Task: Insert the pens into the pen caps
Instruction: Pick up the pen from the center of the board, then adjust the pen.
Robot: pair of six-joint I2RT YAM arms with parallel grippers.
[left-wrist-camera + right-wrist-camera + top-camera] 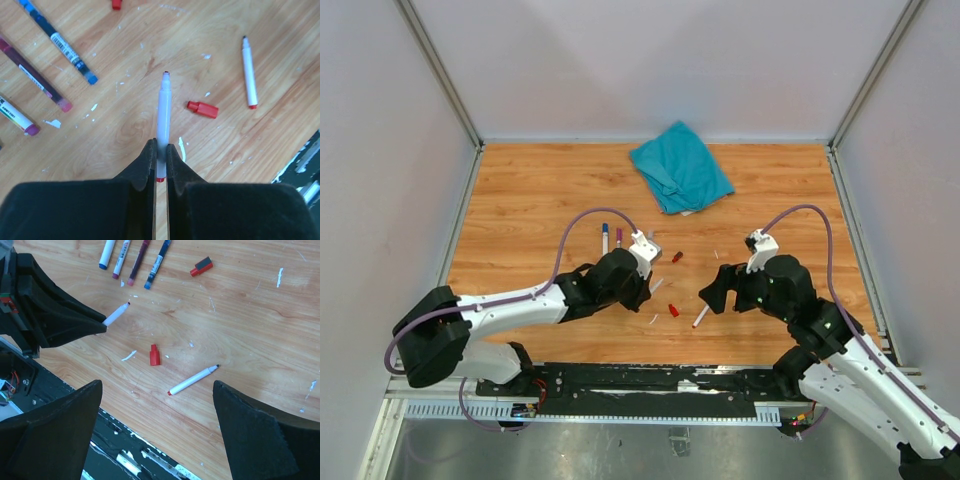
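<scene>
My left gripper (160,150) is shut on a white pen (163,115) near its red back end; the dark tip points forward, just above the wood. A red cap (202,109) lies right of that tip, and a second bare white pen (249,72) lies further right. In the right wrist view, my right gripper (156,385) is open and empty above that second pen (192,380), with the red cap (154,355) beside it. The left gripper (102,325) and its pen (116,314) show at upper left. From above, the cap (673,310) and loose pen (701,317) lie between the two grippers.
Several capped pens (135,260) lie in a row at the far side; two show from above (605,237). Another red cap with a dark part (201,266) lies near them. A teal cloth (680,165) is at the back. The black rail (650,380) runs along the near edge.
</scene>
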